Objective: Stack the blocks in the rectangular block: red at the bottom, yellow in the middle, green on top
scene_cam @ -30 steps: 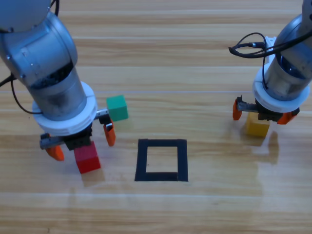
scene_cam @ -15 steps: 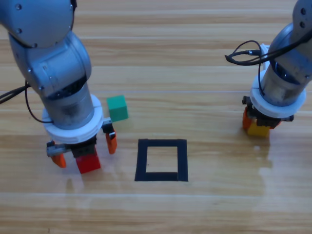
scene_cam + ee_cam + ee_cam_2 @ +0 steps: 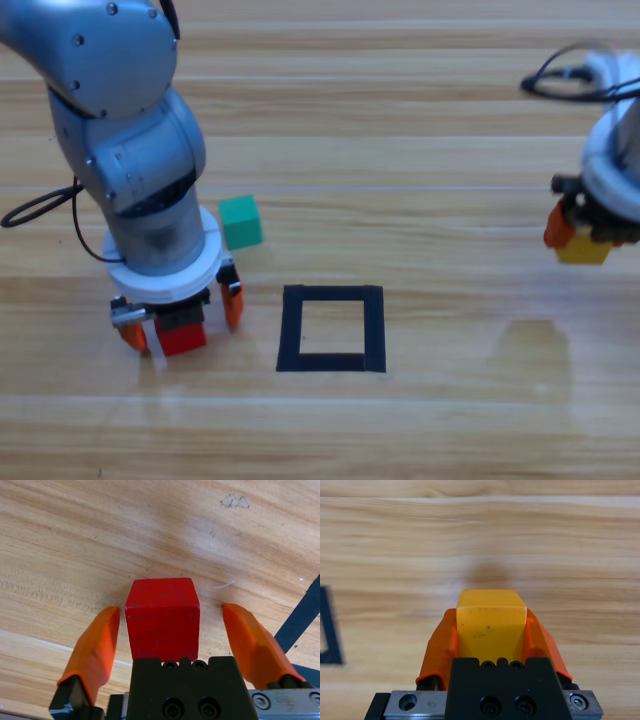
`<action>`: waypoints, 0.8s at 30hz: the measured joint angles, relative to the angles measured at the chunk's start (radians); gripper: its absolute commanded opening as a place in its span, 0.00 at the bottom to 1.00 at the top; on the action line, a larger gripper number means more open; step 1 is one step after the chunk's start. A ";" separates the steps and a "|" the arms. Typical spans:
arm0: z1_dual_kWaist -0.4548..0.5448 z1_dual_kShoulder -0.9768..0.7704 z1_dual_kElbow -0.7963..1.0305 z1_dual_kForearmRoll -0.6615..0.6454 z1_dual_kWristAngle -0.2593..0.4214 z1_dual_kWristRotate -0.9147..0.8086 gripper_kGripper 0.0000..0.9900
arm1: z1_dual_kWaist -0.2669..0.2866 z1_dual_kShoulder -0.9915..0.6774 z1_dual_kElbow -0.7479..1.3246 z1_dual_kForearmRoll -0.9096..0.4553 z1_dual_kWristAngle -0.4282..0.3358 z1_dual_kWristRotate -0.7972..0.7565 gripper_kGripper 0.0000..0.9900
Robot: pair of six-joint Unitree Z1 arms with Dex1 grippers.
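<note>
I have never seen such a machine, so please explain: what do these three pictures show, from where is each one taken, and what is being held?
These are two grey robot arms at a wooden table. One picture looks down from above; the other two come from cameras on each arm's wrist.

The left gripper is open, its orange jaws on either side of the red cube, which rests on the table. The right gripper is shut on the yellow cube; its shadow lying apart suggests it is lifted.

The green cube lies free. The black tape frame is where the cubes get stacked; only wood shows inside it.
</note>
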 measured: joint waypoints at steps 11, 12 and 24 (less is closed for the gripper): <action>0.039 0.000 0.001 -0.004 0.011 0.063 0.27 | 0.002 -0.160 0.044 0.000 0.126 -0.072 0.16; 0.040 0.000 -0.001 -0.004 0.014 0.078 0.25 | 0.002 -0.160 0.044 0.000 0.126 -0.076 0.16; 0.037 -0.001 -0.300 0.192 0.019 0.370 0.09 | 0.005 -0.160 0.045 0.000 0.129 -0.090 0.16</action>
